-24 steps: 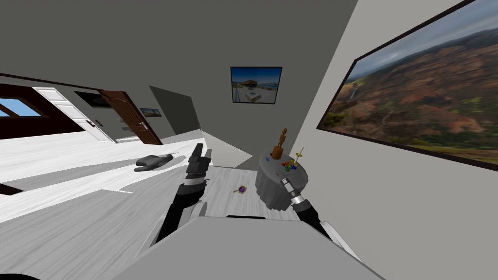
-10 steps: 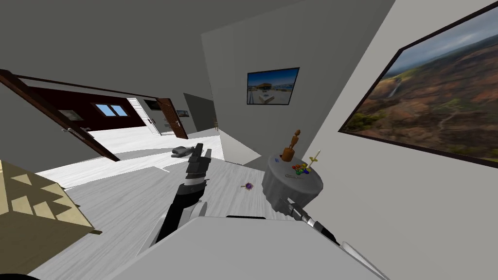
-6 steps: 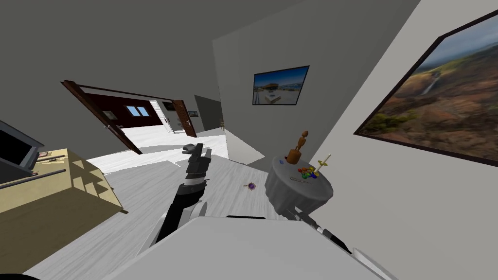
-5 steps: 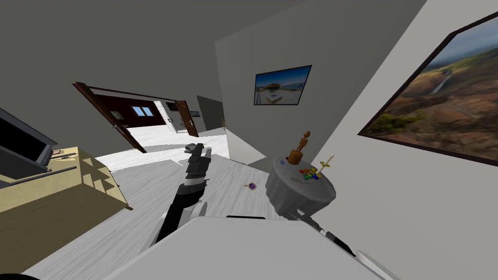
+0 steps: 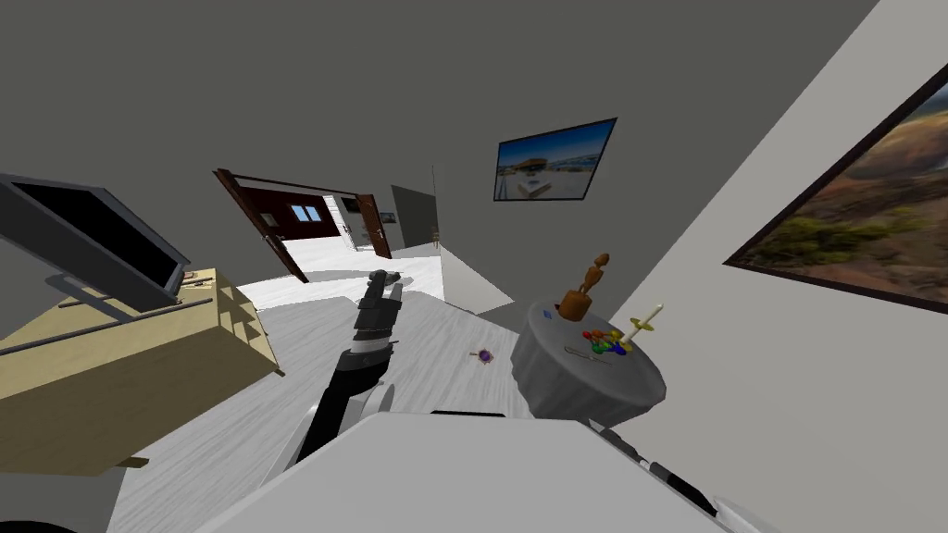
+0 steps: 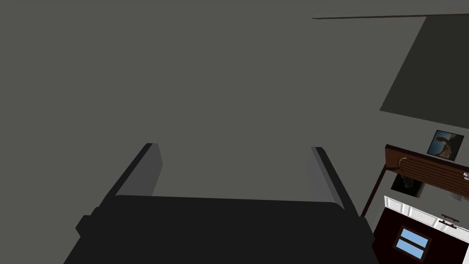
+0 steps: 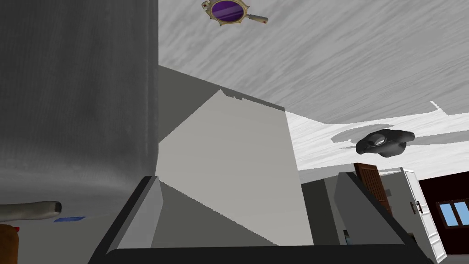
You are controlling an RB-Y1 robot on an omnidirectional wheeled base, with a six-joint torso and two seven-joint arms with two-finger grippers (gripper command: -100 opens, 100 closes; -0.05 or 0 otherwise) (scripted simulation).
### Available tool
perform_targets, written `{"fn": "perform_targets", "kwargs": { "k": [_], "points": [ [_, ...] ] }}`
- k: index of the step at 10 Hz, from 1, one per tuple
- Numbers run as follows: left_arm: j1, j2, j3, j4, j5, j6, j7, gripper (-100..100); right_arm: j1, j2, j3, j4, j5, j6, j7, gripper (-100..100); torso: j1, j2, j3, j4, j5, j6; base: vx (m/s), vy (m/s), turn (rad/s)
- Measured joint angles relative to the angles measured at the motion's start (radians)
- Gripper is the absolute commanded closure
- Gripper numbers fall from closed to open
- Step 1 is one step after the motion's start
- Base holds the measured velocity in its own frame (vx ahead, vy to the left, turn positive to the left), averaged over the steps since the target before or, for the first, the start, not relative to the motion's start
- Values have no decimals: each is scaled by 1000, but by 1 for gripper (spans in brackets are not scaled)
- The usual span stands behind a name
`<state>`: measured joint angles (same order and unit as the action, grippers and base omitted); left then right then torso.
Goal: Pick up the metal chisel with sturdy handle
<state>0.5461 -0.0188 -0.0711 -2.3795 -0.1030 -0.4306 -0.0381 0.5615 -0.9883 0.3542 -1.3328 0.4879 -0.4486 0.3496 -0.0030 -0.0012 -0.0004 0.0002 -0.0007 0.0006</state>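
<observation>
The step in hand is judged to be the approach: nothing is gripped, and the chisel has yet to be found and faced. The right hand [image 7: 249, 181], its fingers spread and empty, is held low, just beside the hanging grey cloth of the round table [image 5: 579, 393]. Any swing of the base is best made slowly, with that arm drawn clear so that the cloth is not caught. The left hand [image 5: 383, 285], likewise spread and empty, is raised ahead of the chest over the pale grey plank floor [image 5: 259, 435].

The metal chisel cannot be picked out with certainty. A small grey item [image 5: 585, 353], too small to name, lies on the round table beside a cluster of coloured beads [image 5: 606, 344], between a brown wooden figure [image 5: 586, 291] and a pale candle in a yellow holder [image 5: 643, 321]. Slim small things [image 5: 192, 277] also lie on the tan wooden table [image 5: 111, 398] to the left, by a dark flat screen [image 5: 93, 231]. Both tops should be checked from closer before a reach is planned.

A gold-framed purple hand mirror [image 5: 484, 354] lies on the floor near the round table. Farther off, a dark grey lump [image 7: 384, 142] rests on the floor towards an open brown door [image 5: 264, 236], and a blue framed picture [image 5: 554, 159] hangs on the grey wall.
</observation>
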Motion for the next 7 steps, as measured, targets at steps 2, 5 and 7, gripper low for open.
{"fn": "perform_targets", "kwargs": {
  "k": [2,5,7],
  "points": [
    [0,0,0,0,0,0,0,0,-29,-52,42,78,38,-4,9,-100,-1,-1,-1,0,0,-1,14,-38,258],
    [0,0,0,0,0,0,0,0,-32,-90,68,155,70,-9,32,-100,-1,-1,-1,0,0,0,19,-28,194],
    [0,0,0,0,0,0,0,0,-53,-124,100,200,94,-3,22,-100,-1,-2,-1,0,0,0,28,-36,169]
  ]
}}
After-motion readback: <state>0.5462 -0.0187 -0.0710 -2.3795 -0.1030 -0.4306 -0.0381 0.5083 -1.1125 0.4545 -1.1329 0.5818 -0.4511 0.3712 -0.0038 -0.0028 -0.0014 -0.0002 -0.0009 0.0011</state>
